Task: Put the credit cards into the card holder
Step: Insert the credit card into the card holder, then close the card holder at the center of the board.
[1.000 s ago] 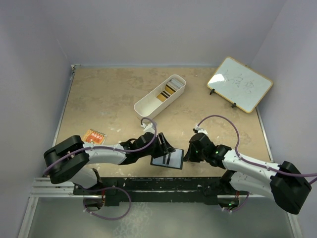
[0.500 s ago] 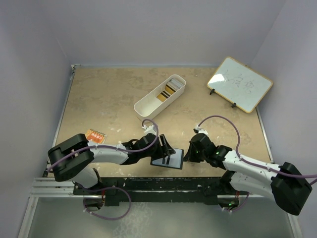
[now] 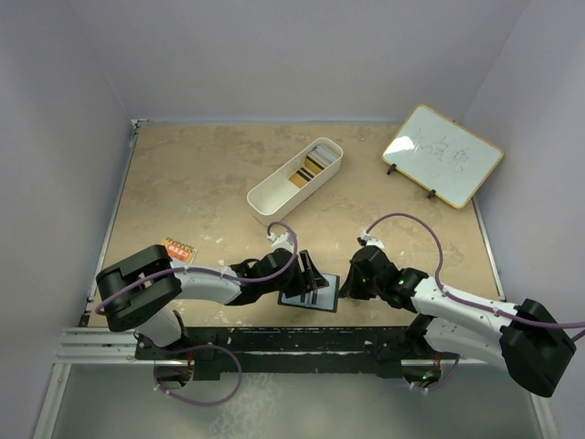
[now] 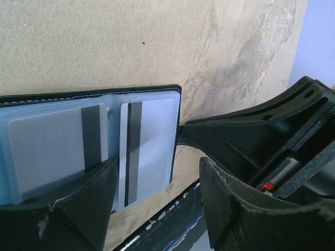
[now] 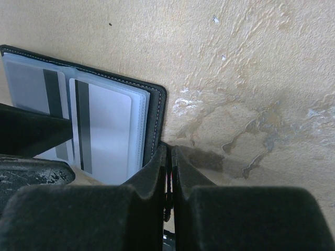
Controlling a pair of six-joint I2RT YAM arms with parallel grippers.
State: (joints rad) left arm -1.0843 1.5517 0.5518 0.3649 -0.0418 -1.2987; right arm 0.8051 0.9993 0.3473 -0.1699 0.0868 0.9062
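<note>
While the card holder [image 3: 327, 301] lies open at the table's [image 3: 201, 183] near edge with two striped credit cards [image 4: 149, 146] in its clear sleeves, the left gripper [image 4: 154, 204] stands open over it and the right gripper [image 5: 168, 172] pinches its right edge.

Between the left gripper's [image 4: 157, 172] parted black fingers [image 4: 84, 204], an open black folding wallet [image 4: 52, 107] shows two grey dark-striped plastic cards [image 4: 149, 141], apparently sleeved.

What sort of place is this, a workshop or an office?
Probably a robot test booth in a lab: plain walls box in one table, two robot arms are bolted to a rail at its near edge, and props like a card holder and whiteboard sit there.
</note>
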